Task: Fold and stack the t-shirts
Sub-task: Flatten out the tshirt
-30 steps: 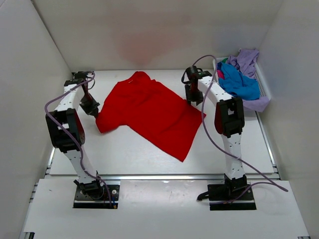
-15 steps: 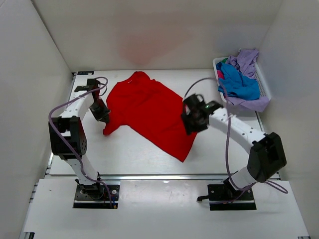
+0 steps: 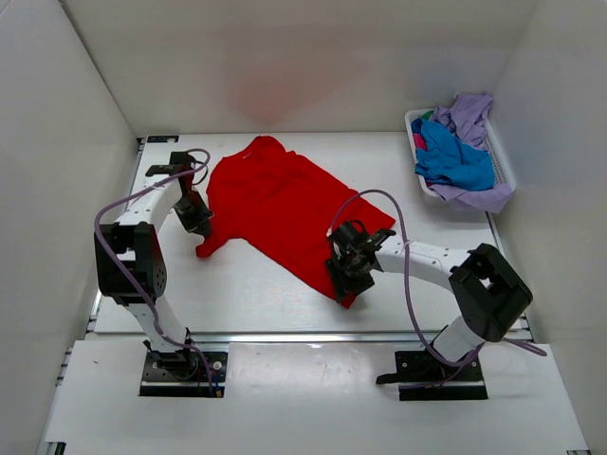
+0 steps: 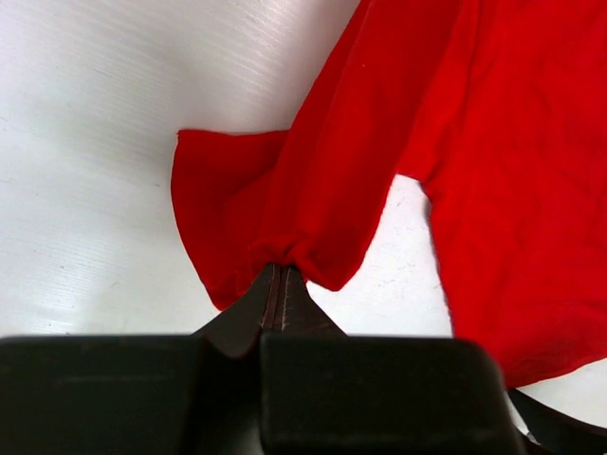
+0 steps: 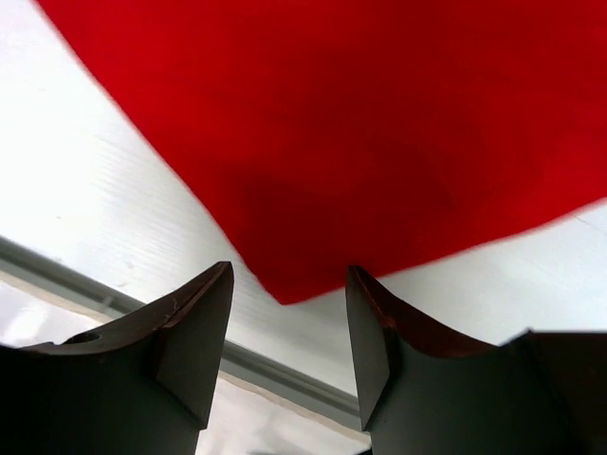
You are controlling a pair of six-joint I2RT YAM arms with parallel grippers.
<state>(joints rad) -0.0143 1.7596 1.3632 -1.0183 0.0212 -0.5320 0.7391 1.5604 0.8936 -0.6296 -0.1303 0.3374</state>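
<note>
Red cloth lies in the middle of the top view: the red shirt [image 3: 285, 213] is spread flat but skewed on the worktop [image 3: 237, 284], collar to the far side. A blue shirt [image 3: 455, 156] and a lavender shirt [image 3: 469, 114] are heaped in the basket [image 3: 504, 163] at the far right. The left jaws are set at the left sleeve and the right jaws at the near hem corner, probably so the shirt can be straightened for folding.

In the left wrist view, the left jaws are seen clenched on a gathered pinch of sleeve.

In the right wrist view, the right jaws are held released, spread either side of the hem corner and not yet closed on it.
</note>
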